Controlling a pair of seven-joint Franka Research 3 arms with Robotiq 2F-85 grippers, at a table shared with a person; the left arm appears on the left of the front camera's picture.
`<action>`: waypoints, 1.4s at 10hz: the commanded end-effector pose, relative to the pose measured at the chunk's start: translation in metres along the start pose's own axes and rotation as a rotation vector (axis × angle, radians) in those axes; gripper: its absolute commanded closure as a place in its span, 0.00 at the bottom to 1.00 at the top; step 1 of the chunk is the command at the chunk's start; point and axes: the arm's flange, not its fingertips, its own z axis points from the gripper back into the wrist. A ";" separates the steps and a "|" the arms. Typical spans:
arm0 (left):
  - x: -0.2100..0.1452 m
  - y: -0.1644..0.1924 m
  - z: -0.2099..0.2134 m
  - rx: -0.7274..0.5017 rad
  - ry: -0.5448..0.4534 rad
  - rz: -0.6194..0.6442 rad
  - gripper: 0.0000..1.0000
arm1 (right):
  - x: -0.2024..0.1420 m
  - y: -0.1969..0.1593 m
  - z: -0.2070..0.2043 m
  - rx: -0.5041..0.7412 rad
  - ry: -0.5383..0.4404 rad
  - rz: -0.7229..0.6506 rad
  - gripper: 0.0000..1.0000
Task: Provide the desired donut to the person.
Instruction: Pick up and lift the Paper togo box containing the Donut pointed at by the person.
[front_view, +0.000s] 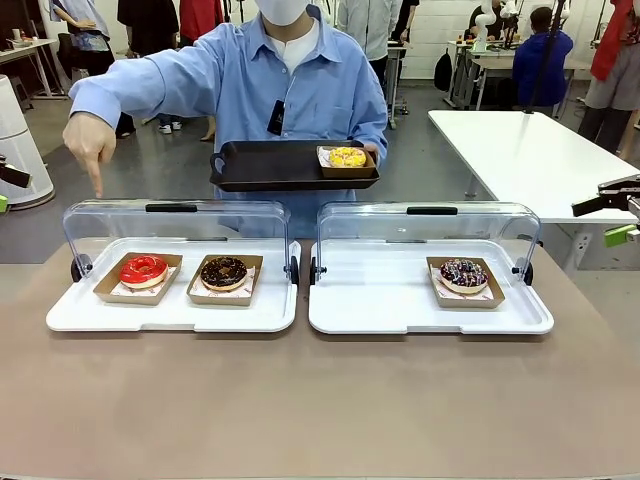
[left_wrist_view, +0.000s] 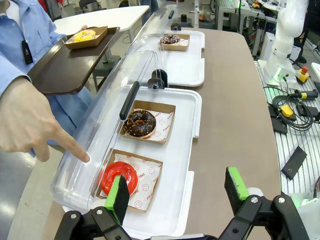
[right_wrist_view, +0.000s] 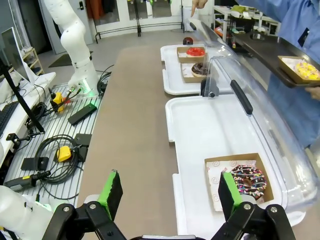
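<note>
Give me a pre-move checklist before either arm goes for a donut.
1. Target known: person's hand points down at the red donut. ok
2. Access: clear lid is rolled back and the red donut is uncovered on the robot's side. ok
3. Left gripper is open and empty. ok
4. Right gripper is open and empty. ok
5. Drop spot: black tray has bare room beside the yellow donut. ok
6. Hand out of the reach path: the finger hangs at the lid just behind the red donut. not ok
</note>
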 end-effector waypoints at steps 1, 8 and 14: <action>0.001 -0.001 0.000 0.009 0.007 0.000 0.00 | 0.000 0.000 0.001 -0.004 0.001 -0.005 0.00; 0.035 -0.018 -0.041 0.033 0.356 -0.212 0.00 | 0.000 0.000 0.001 -0.004 0.001 -0.005 0.00; 0.000 -0.021 -0.135 -0.097 0.833 -0.282 0.00 | 0.000 0.000 0.001 -0.004 0.001 -0.005 0.00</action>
